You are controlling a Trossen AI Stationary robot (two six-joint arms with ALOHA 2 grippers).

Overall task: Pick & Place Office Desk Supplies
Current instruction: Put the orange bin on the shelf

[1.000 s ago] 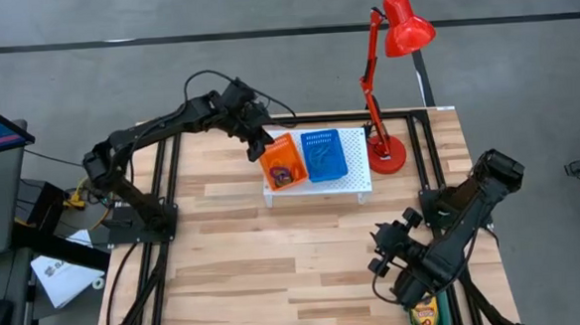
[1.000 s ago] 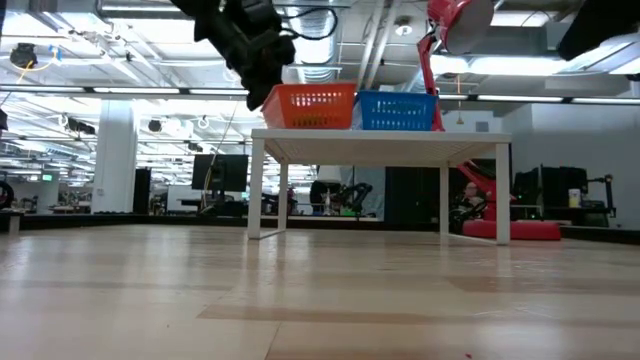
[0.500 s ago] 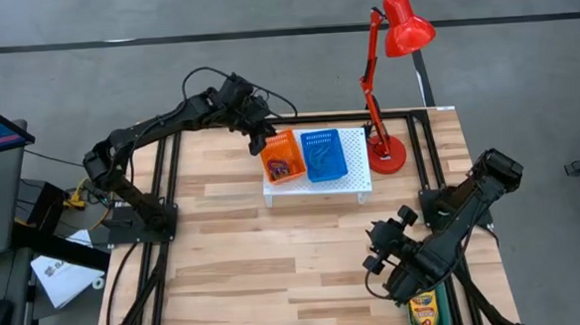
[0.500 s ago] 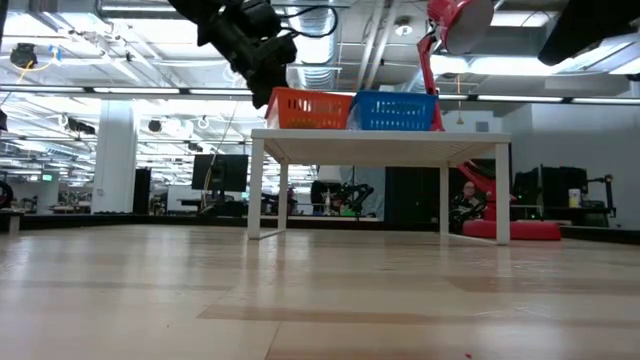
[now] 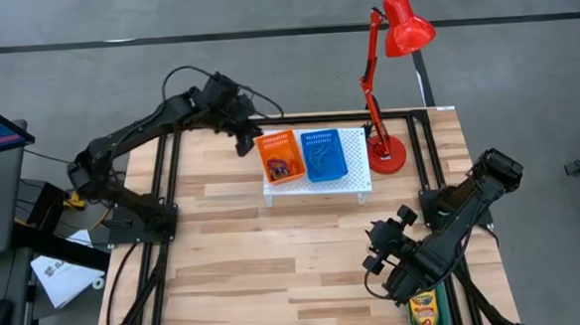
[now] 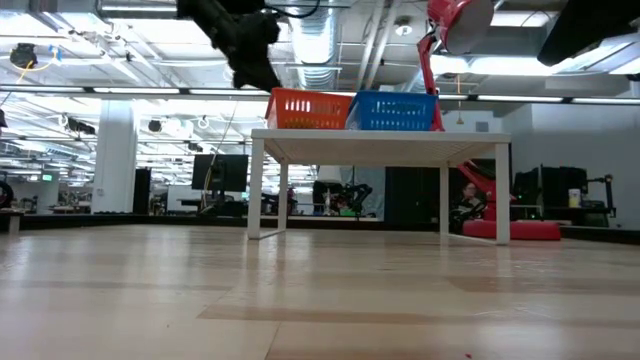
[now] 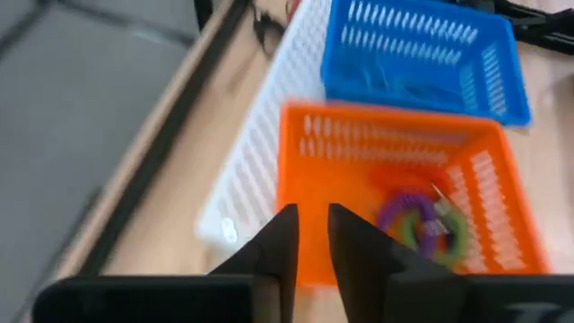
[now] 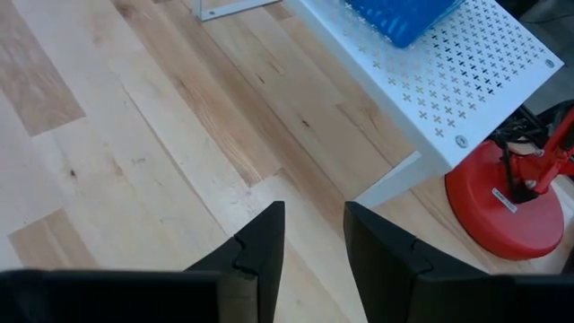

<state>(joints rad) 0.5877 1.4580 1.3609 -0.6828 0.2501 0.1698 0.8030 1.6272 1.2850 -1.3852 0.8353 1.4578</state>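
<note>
On the white perforated stand [image 5: 316, 186] sit two slotted plastic baskets: the orange basket [image 5: 281, 157] holds coiled oval loops [image 7: 419, 218]. Left gripper [image 7: 310, 240] hovers beside it, jaws slightly parted, empty. Right gripper [image 8: 314, 235], jaws apart, hangs over plank table [image 5: 256, 264] near a crayon box [image 5: 424, 312].

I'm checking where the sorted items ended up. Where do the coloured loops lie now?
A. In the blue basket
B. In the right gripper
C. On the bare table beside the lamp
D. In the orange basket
D: the left wrist view shows the loops lying inside the orange basket on the white stand.
</note>
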